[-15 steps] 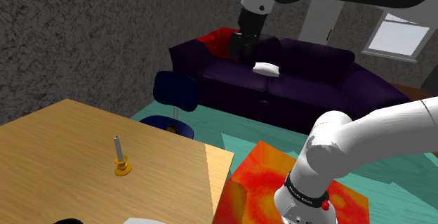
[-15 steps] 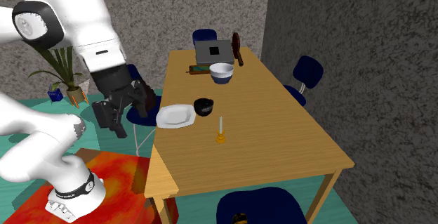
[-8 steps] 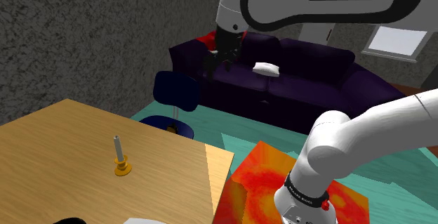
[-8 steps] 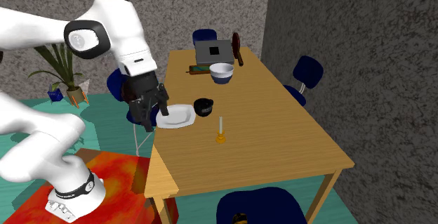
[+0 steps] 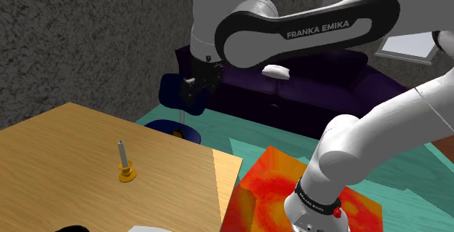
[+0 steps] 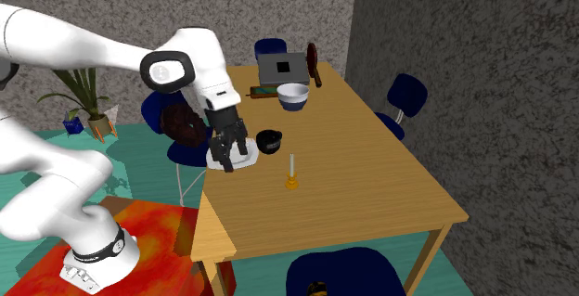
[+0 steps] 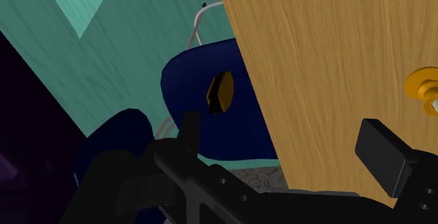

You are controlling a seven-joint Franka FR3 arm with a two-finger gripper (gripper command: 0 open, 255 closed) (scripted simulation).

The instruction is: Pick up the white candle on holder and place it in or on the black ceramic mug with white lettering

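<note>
Swinging down from over the sofa [image 5: 320,78], the arm [image 5: 305,30] now brings the gripper [image 5: 195,92] to the worktop's [image 5: 65,150] edge; the shoulder view has the white candle [image 5: 122,153] upright in its yellow holder [image 5: 127,174], well below and left of the gripper, and FRANKA EMIKA on the arm. Second exterior view: gripper [image 6: 227,152] over a white plate [image 6: 249,158], candle [image 6: 291,164] to its right, black mug [image 6: 269,141] between, lettering unreadable. Wrist view: fingers [image 7: 382,156] spread and empty, holder [image 7: 423,89] out beyond one of them
</note>
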